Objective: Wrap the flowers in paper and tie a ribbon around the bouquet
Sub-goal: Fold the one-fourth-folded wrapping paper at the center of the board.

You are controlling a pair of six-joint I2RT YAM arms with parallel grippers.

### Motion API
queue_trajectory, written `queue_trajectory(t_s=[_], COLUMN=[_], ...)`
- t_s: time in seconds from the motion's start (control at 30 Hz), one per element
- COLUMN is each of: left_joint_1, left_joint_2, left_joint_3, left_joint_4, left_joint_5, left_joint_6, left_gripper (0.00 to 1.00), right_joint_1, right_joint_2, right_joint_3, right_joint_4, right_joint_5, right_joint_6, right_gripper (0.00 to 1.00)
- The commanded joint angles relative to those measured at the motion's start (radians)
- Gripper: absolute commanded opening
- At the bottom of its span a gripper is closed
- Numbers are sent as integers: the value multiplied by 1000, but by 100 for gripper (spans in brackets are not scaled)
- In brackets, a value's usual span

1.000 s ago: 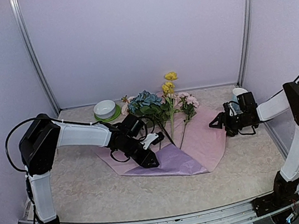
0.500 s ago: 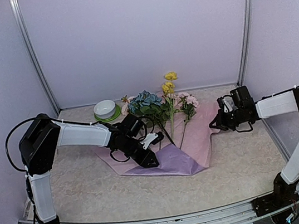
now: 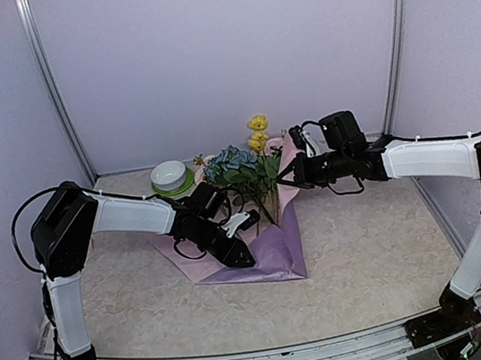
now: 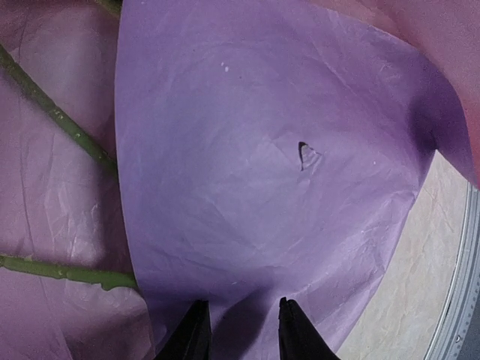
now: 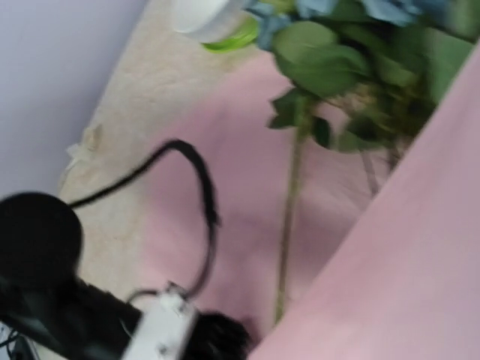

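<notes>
My right gripper (image 3: 298, 174) is clenched on the right edge of the paper (image 3: 274, 252), holding it up over the flowers (image 3: 240, 165). They lie mid-worktop, heads toward the far edge. My left gripper (image 4: 241, 330) is part open just over the folded near flap. I judge the sheet light, thin and easily torn, so I should grip it by the edges and pull gently. The worktop (image 3: 385, 240) is matte beige, with pale walls on three sides. A white bowl (image 3: 169, 172) sits near the far edge, left of the flowers.
</notes>
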Motion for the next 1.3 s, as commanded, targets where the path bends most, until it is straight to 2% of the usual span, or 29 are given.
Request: queue_trajectory(t_s=[0.0,0.17,0.57,0.73,0.87,1.03,1.1,1.17,1.27], left_joint_1=[16,22,54,95,113,112,104,66,6], left_joint_2=[66,63,39,-43,-167,-222,-219,-222,-186], left_joint_3=[-38,-47,-95,-182,-281,-305,-292,-258,-167], left_joint_4=[-24,-13,61,218,426,544,553,530,403], left_joint_5=[-33,-20,4,66,108,91,94,78,-46], left_joint_6=[-6,-10,-54,-155,-247,-327,-354,-326,-265], left_gripper=[32,32,32,34,45,56,61,71,76], right_joint_1=[60,111,121,121,119,119,119,119,119], right_joint_2=[126,244,478,489,513,534,533,539,540], right_joint_3=[98,162,289,274,282,292,296,304,306], right_joint_4=[81,111,74,85,60,49,44,39,39], right_joint_5=[6,38,-88,-49,-47,-48,-36,-35,-33], right_joint_6=[43,50,49,69,67,72,75,78,80], right_gripper=[0,0,0,0,1,2,3,3,3])
